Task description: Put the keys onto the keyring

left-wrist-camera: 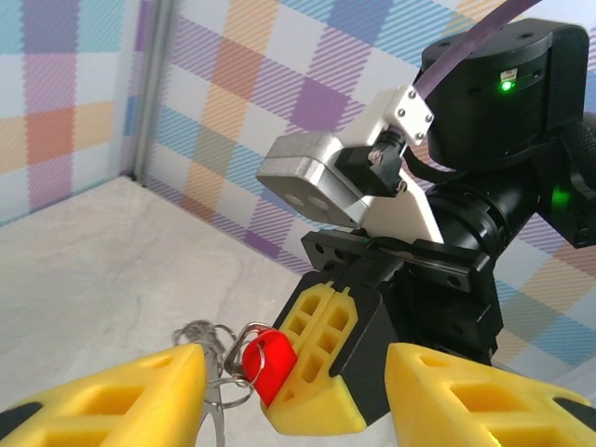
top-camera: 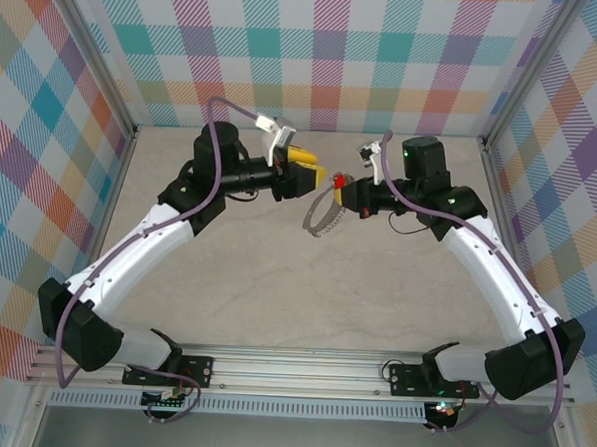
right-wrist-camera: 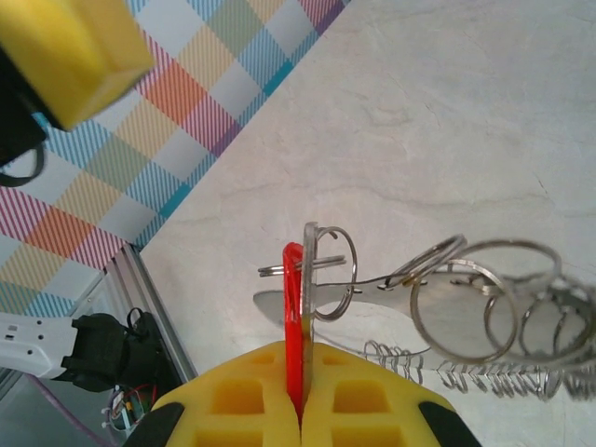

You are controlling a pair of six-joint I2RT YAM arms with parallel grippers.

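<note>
Your right gripper pinches the key; your left gripper gapes wide. Tug the keyring hard and the key may slip.

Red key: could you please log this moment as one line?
right gripper shut on red key | left gripper open, facing it | ring dangling beside key

light: bright, even | shadows: soft, faint | focus: wrist-view foregrounds blurred
</note>
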